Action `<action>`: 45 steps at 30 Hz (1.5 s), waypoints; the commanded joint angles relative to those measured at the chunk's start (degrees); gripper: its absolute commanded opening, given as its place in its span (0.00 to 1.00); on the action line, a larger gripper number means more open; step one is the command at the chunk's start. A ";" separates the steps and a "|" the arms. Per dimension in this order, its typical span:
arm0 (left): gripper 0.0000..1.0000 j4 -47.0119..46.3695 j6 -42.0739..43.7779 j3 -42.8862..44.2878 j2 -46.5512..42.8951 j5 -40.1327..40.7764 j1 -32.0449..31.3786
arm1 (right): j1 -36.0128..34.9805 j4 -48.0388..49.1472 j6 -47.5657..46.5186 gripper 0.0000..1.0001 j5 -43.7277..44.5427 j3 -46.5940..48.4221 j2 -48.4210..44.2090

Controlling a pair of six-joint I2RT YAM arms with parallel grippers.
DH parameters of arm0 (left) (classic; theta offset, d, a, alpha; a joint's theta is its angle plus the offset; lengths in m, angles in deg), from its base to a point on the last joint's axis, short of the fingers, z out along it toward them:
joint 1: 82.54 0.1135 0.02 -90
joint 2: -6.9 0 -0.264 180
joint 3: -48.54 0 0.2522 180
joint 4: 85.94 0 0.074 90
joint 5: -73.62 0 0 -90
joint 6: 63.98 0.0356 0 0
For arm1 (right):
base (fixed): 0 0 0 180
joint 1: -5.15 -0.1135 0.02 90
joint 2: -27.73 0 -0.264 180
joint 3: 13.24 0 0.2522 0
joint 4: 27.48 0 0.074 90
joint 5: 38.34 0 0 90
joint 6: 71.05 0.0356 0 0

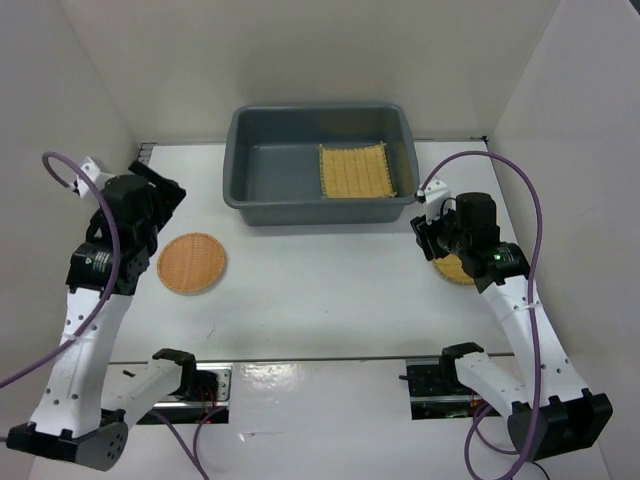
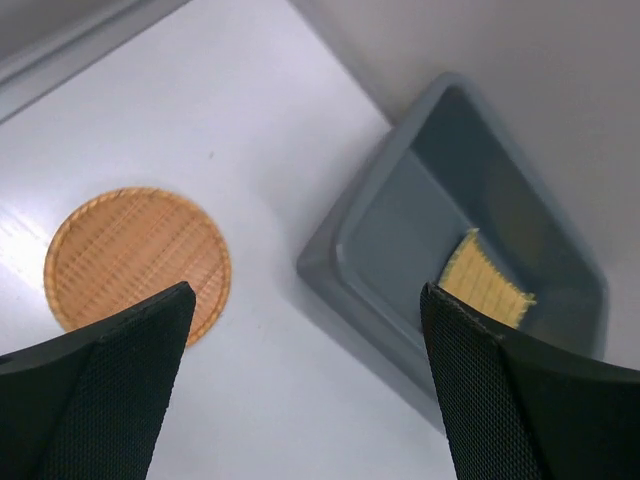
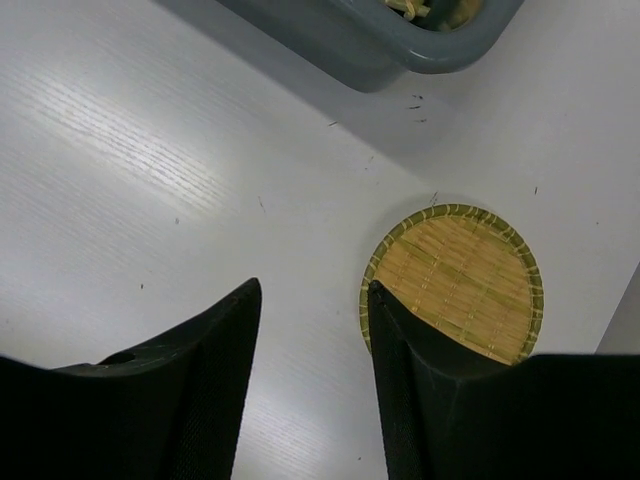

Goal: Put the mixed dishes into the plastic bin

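The dark grey plastic bin stands at the back middle of the table. The square yellow slatted mat lies inside it at the right; it also shows in the left wrist view. The orange-brown round disc lies flat on the table left of centre, and shows in the left wrist view. The paler yellow round disc lies at the right, mostly hidden under my right arm in the top view. My left gripper is open and empty above the table. My right gripper is open and empty, its right finger over the disc's edge.
White walls enclose the table on the left, back and right. The bin's near corner lies just beyond my right gripper. A metal strip with the arm bases runs along the near edge.
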State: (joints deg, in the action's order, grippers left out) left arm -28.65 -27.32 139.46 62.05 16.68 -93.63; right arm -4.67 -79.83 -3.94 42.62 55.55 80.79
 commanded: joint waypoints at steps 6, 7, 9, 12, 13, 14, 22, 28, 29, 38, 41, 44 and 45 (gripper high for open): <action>0.99 -3.27 -19.32 -24.29 -4.43 -18.08 13.97 | 0.42 0.80 -0.48 0.55 -0.98 0.08 -0.85; 0.99 -3.27 -22.13 -26.95 -4.44 -19.86 15.12 | 0.42 0.80 -0.48 0.55 -0.98 0.08 -0.85; 0.99 -3.27 -30.01 -33.01 -5.93 -26.77 18.37 | 0.42 0.80 -0.48 0.56 -0.98 0.08 -0.24; 0.99 -9.67 -35.67 -43.66 -7.16 -31.99 20.58 | 0.42 0.80 -0.48 0.56 -0.98 0.08 0.29; 0.99 -13.00 -36.30 -45.42 -7.86 -32.61 20.58 | 0.42 0.80 -0.48 0.56 -0.98 0.08 0.29; 0.99 -13.03 -37.44 -47.00 -7.87 -32.62 20.58 | 0.42 0.80 -0.48 0.56 -0.98 0.08 0.29; 0.99 -17.77 -39.99 -52.98 -9.01 -30.16 20.58 | 0.42 0.80 -0.48 0.58 -0.98 0.08 0.29; 0.99 -26.64 -45.61 -61.77 -10.41 -32.09 20.58 | 0.42 0.80 -0.48 0.60 -0.98 0.08 0.82; 0.99 -27.26 -45.62 -62.74 -10.42 -32.09 20.58 | 0.42 0.80 -0.48 0.60 -0.98 0.08 0.82; 0.99 -39.45 -49.31 -69.94 -14.81 -28.75 19.97 | 0.42 0.80 -0.48 0.61 -0.45 0.08 0.82; 0.91 -41.15 -49.31 -71.01 -16.21 -25.60 19.97 | 0.42 0.80 -0.48 0.61 -0.45 0.08 1.34; 0.77 -41.68 -49.31 -71.62 -16.84 -23.13 19.44 | 0.42 0.80 -0.48 0.61 -0.45 0.08 1.35; 0.76 -42.38 -49.31 -72.15 -16.84 -22.34 19.44 | 0.42 0.80 -0.48 0.61 -0.45 0.08 1.35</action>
State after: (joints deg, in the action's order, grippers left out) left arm -67.70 -76.26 68.62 45.86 -10.11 -74.00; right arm -4.58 -79.83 -4.14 41.99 55.55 81.91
